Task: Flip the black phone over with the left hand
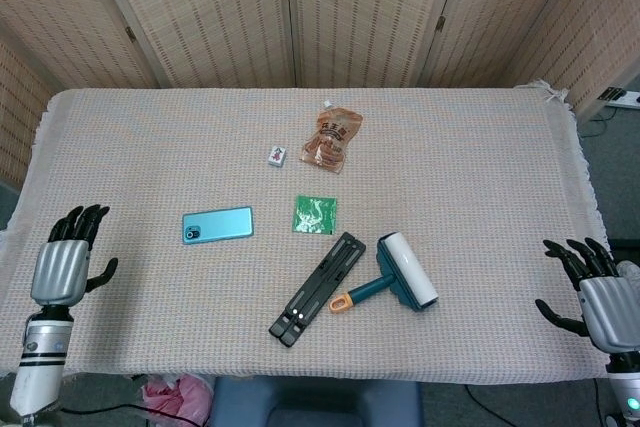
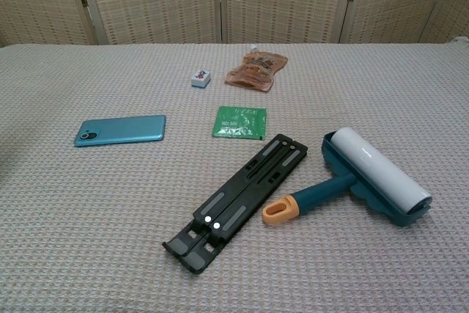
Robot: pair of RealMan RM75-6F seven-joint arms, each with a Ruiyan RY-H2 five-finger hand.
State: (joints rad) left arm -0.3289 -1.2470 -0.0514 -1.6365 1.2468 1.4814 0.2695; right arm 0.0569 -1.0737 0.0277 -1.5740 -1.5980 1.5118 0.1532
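The phone (image 1: pixel 217 225) lies flat on the cloth left of centre, its teal back and camera lens facing up; the chest view shows the phone (image 2: pixel 120 130) the same way. My left hand (image 1: pixel 63 265) hangs at the table's left front edge, well clear of the phone, fingers apart and holding nothing. My right hand (image 1: pixel 592 292) is off the table's right front corner, fingers spread and empty. Neither hand appears in the chest view.
A black folding stand (image 1: pixel 317 287) and a teal lint roller (image 1: pixel 393 275) lie near the front centre. A green sachet (image 1: pixel 315 214) sits right of the phone. Further back are a small tile (image 1: pixel 277 155) and an orange pouch (image 1: pixel 331 137).
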